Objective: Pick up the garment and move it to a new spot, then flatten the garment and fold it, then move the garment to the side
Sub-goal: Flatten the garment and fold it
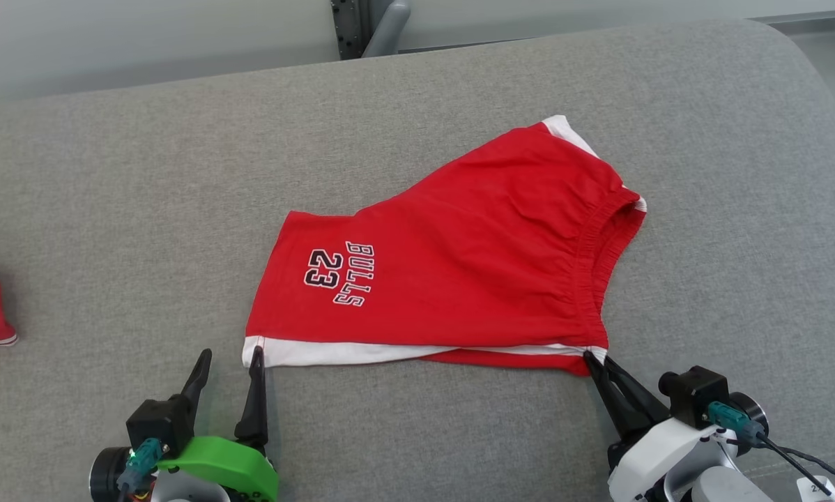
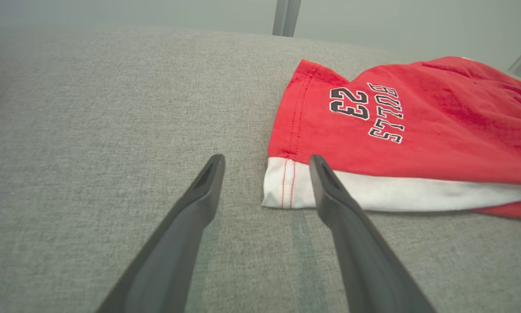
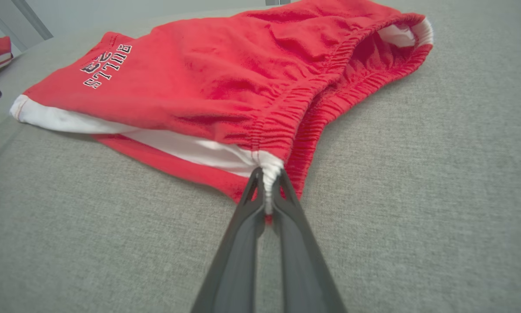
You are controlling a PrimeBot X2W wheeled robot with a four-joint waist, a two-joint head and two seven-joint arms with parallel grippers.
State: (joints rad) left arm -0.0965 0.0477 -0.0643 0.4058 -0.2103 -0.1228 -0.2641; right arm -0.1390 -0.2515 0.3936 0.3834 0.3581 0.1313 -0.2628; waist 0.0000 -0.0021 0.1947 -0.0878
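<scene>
The right end effector is clenched on the shorts' waistband corner, while the left end effector stands released, one finger at the white hem.

Seemingly a lab: grey upholstered bench, bare pale wall, metal strut.

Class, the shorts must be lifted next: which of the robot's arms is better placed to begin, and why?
Right. The right gripper is shut on the waistband corner of the shorts. The left gripper is open, its fingers either side of the hem corner, gripping nothing.
</scene>
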